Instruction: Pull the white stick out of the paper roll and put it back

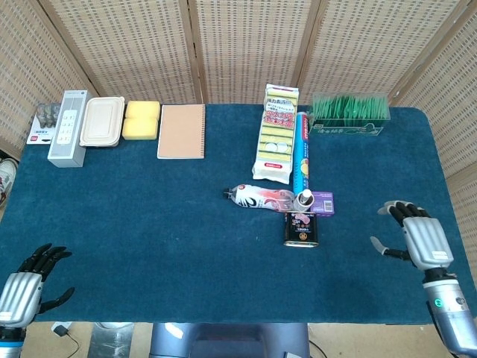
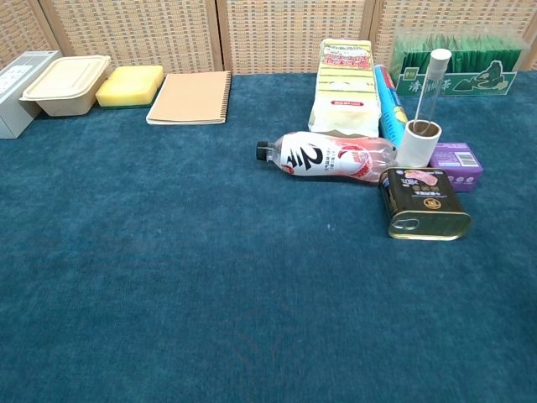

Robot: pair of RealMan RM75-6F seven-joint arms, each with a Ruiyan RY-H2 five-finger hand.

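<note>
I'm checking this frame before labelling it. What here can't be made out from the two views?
- White stick, chest view: its lower end is hidden inside the paper roll.
- Left hand, head view: wrist cut off by the bottom edge.
- Both hands: outside the chest view.
- Tin can, head view: label too small to read.

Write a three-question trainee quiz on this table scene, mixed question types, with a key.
1. True or false: the white stick stands inside the paper roll.
2. Multiple choice: what lies directly left of the paper roll in the chest view? A) notebook B) plastic bottle C) sponge
3. Fill in: the right hand holds ____.

Key:
1. True; it leans out of the roll's top.
2. B, the plastic bottle on its side.
3. Nothing; its fingers are spread, apart from the square tin and the roll. The left hand is also empty.
</note>
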